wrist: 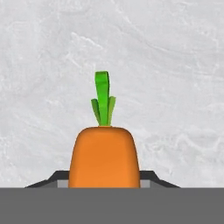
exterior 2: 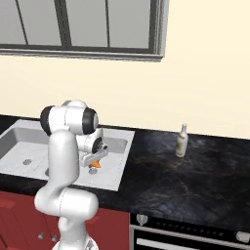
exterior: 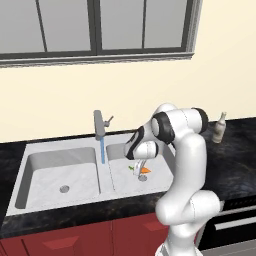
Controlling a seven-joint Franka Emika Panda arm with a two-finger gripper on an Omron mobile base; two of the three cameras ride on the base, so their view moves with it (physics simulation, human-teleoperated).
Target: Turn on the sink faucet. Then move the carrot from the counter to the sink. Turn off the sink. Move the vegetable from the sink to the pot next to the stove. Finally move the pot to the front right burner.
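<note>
My gripper [exterior: 140,169] hangs low inside the right basin of the sink [exterior: 60,145], shut on the carrot [exterior: 145,170]. In the hand view the orange carrot [wrist: 104,157] with its green stem sits between the two dark fingertips [wrist: 57,177], over the pale grey basin floor. From the right the gripper [exterior 2: 93,163] and carrot [exterior 2: 96,165] show just above the sink [exterior 2: 117,146] bottom. The sink faucet [exterior: 99,124] stands behind the divider, and a blue stream of water [exterior: 103,150] runs from it. The pot is out of view.
A pale slim bottle [exterior 2: 181,140] stands on the black counter [exterior 2: 185,180] right of the sink. The stove front with round knobs [exterior 2: 141,219] lies at the lower right. A window spans the wall above.
</note>
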